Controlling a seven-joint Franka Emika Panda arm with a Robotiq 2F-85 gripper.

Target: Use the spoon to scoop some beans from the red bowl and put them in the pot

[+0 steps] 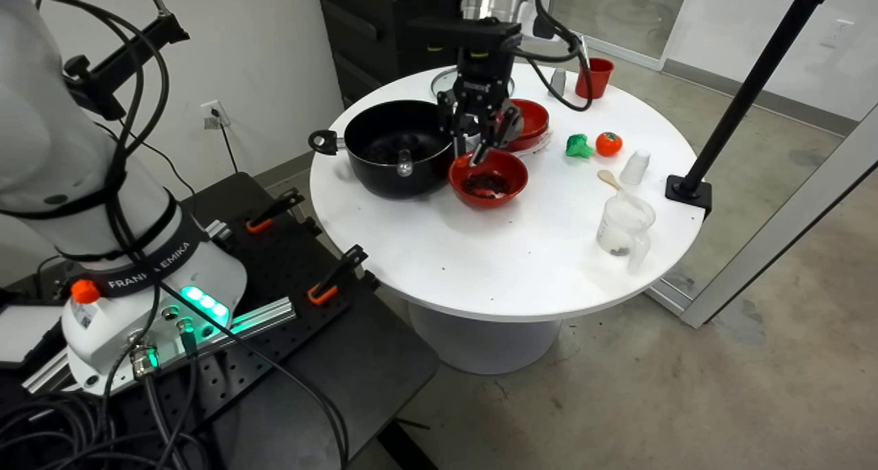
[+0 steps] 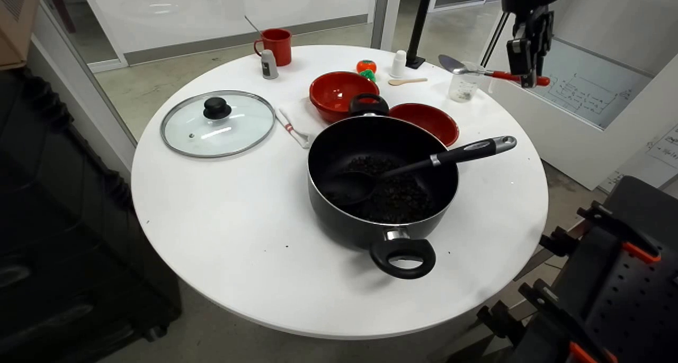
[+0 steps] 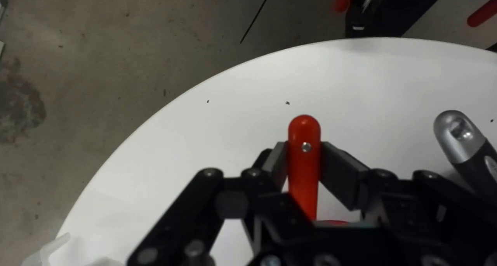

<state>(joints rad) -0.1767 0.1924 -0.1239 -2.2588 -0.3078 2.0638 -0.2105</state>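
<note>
My gripper (image 3: 304, 151) is shut on the red handle of the spoon (image 3: 303, 172), one pad on each side near the handle's rounded end. In an exterior view the spoon (image 2: 502, 75) hangs in the air, nearly level, its metal head (image 2: 451, 64) pointing away from the gripper (image 2: 528, 79). Whether the head carries anything, I cannot tell. The red bowl (image 1: 518, 194) stands against the black pot's side, with dark beans (image 1: 484, 184) in it; the gripper (image 1: 469, 151) appears above its rim. Inside the pot (image 2: 339, 222) lie more dark beans (image 2: 402, 198).
A black ladle (image 2: 471, 151) leans in the pot, its handle jutting over the rim. Stacked red bowls (image 2: 344, 93), a glass lid (image 2: 238, 130) and a red mug (image 2: 278, 47) stand around. Toy tomato (image 1: 608, 144), broccoli (image 1: 579, 146), wooden spoon (image 1: 608, 178) and measuring cup (image 1: 621, 223) lie opposite.
</note>
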